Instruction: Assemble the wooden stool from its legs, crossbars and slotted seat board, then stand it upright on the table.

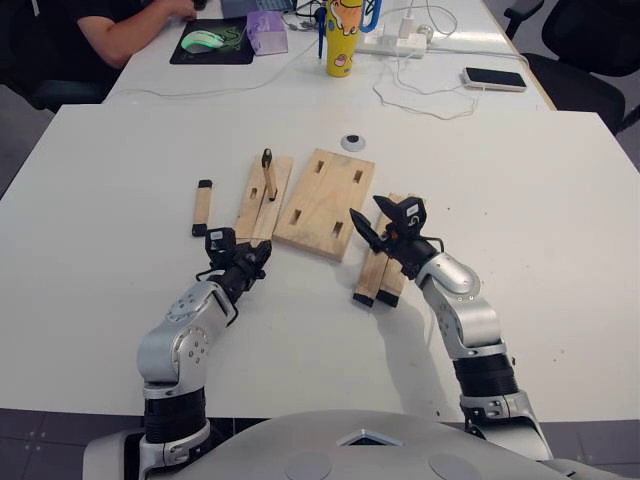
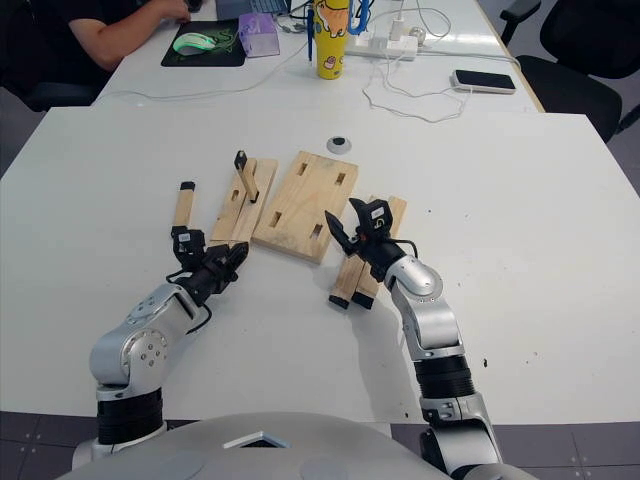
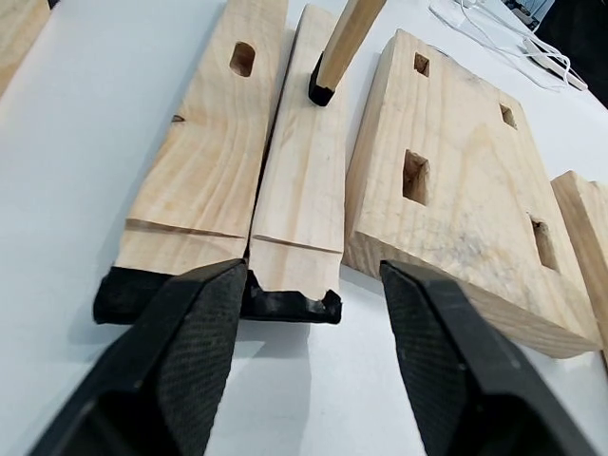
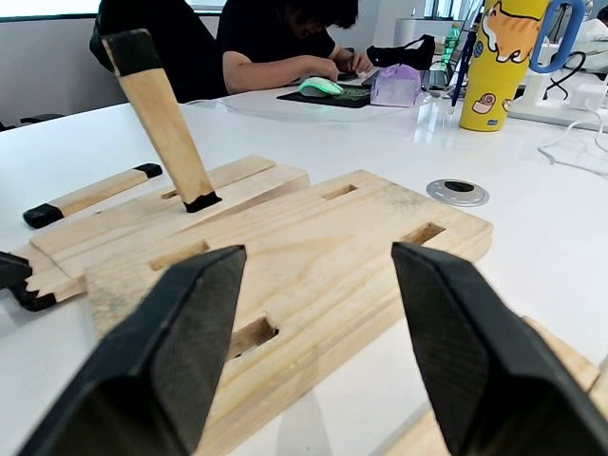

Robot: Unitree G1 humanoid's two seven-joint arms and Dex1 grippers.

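The slotted seat board (image 1: pixel 325 203) lies flat at the table's middle. Left of it rest two leg boards (image 1: pixel 262 196) side by side, with a black-tipped crossbar (image 1: pixel 268 172) standing tilted on them. Another crossbar (image 1: pixel 202 207) lies loose farther left. Two more leg boards (image 1: pixel 383 268) lie to the right of the seat board. My left gripper (image 1: pixel 252 258) is open, just short of the black near ends of the left leg boards (image 3: pixel 228 171). Above the right leg boards my right gripper (image 1: pixel 383 225) is open, facing the seat board (image 4: pixel 313 237). Neither holds anything.
A round grey grommet (image 1: pixel 353 142) sits in the table behind the seat board. On the far table stand a yellow cup (image 1: pixel 343 37), a phone (image 1: pixel 493 78), cables, a power strip and a mouse pad (image 1: pixel 212 42). There is bare table on both sides.
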